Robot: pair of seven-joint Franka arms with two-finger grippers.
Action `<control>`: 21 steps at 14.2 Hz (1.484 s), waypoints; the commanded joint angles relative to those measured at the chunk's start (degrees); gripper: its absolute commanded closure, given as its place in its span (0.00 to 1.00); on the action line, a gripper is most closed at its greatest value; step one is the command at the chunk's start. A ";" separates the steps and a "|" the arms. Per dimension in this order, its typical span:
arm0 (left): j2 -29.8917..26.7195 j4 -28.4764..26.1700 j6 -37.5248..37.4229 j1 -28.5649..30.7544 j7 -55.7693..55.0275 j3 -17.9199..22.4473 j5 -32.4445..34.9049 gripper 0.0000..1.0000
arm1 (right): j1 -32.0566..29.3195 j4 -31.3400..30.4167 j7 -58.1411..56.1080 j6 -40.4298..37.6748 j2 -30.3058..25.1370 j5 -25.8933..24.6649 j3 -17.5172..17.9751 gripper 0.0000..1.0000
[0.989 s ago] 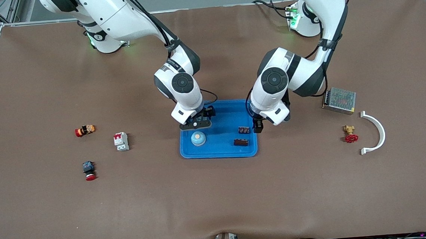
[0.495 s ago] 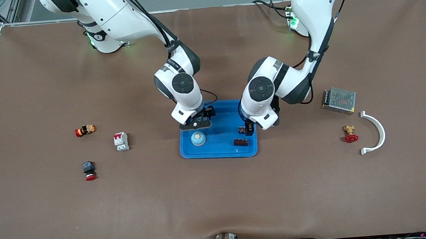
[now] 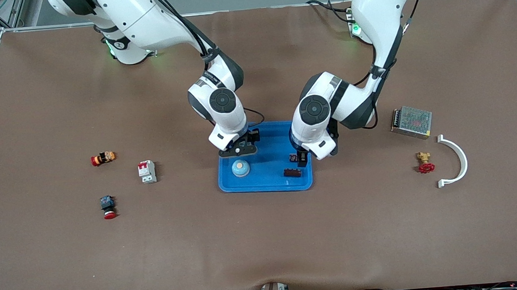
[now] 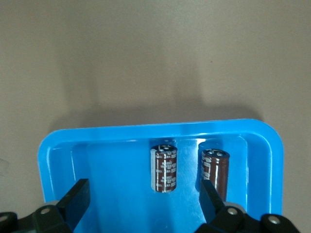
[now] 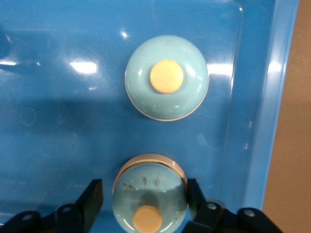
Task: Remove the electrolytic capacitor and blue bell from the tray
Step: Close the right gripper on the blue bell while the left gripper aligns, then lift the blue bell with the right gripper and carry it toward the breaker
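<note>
Blue bell (image 5: pixel 150 199): sat in the tray (image 3: pixel 266 185), seemingly pinched between the fingers of the right gripper (image 5: pixel 144 191). Left gripper (image 4: pixel 141 194): hung spread wide over the tray's capacitor end, grasping nothing. Step: judged to be grasping. Next: called for lifting straight up, clear of the rim. Counted: two bells, with the second bell (image 5: pixel 166 77) just beside the first; two electrolytic capacitors (image 4: pixel 164 167).

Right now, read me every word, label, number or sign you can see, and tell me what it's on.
No text here can be read.
Pale print on the capacitors in the tray: too blurred to read.
Red patch on the circuit breaker: any text is too small to read.
</note>
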 commanded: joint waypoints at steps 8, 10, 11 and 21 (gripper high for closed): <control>2.76 1.10 3.85 -0.48 -1.39 0.16 3.61 0.00 | 0.37 1.42 1.32 -0.45 0.69 -0.58 -0.45 0.63; 2.84 1.10 4.20 -0.40 -1.39 0.16 3.70 0.00 | 0.02 1.51 0.98 -0.72 -0.18 -0.13 -0.36 0.63; 3.19 1.10 4.90 -0.48 -1.39 0.16 3.70 0.00 | -0.07 1.51 0.89 -1.07 -1.06 -0.05 -0.27 0.63; 5.31 1.10 7.02 -1.28 -1.39 0.52 3.96 0.00 | -4.36 15.91 -3.49 -29.53 -6.16 1.10 0.17 0.63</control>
